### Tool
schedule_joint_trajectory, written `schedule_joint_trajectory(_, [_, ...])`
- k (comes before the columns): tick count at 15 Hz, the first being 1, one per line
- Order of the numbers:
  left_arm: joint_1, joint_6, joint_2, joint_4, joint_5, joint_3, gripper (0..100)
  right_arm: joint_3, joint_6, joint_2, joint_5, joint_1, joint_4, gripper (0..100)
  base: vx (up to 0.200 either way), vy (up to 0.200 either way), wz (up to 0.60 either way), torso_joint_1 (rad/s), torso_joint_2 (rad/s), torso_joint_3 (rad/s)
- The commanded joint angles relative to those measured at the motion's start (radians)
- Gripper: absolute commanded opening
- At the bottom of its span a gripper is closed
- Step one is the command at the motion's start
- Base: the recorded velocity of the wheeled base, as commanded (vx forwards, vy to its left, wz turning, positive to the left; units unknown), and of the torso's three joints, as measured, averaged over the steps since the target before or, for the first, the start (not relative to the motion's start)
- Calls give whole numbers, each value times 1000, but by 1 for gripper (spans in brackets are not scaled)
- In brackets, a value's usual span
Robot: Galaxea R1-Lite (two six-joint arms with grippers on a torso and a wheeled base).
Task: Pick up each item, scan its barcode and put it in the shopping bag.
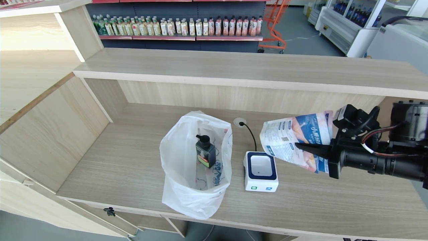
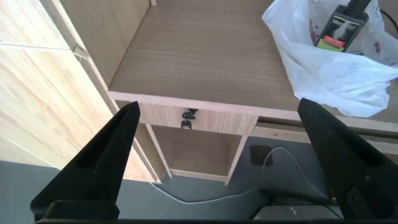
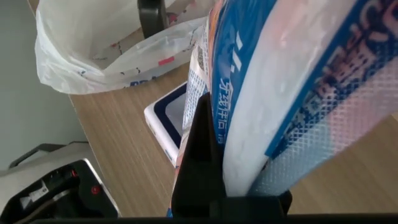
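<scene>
At centre right, the right gripper (image 1: 317, 144) clamps a blue-and-white pouch (image 1: 291, 134), tilted just above and right of the scanner (image 1: 260, 170), presumably to present its barcode. Left of the scanner on the tabletop (image 1: 127, 160), the open shopping bag (image 1: 177, 160) holds a dark pump bottle (image 1: 205, 152). The left gripper (image 2: 214, 109) is spread open and empty.

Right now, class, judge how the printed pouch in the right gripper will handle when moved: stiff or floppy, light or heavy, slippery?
Probably floppy: the pouch creases and curves beyond the fingers of the right gripper. Likely light for its size: held by one end, it juts out without sagging. Its glossy film may be slippery, so it could slide.
</scene>
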State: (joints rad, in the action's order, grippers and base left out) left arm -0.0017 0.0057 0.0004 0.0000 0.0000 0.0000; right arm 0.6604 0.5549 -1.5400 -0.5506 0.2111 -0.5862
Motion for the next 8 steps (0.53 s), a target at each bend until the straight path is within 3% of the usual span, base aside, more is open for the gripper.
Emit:
schedule_joint_trajectory(1, [0,0,0,0,0,0,100,8,-12,-14,0,-1,-3,0,0,200,0,7,2,-2])
schedule_joint_trajectory(4, [0,2,0,0,0,0,100,27,-23,-49,0,-25,-3,0,0,200,0,2,6,4])
schedule_joint_trajectory(7, [0,2,0,0,0,0,100,50,-23,-72,3,-35,-3,0,0,0,0,0,0,0])
schedule_joint_trajectory(8, [0,2,0,0,0,0,100,45,-21,-68,5,-35,0,0,200,200,0,7,-2,-2])
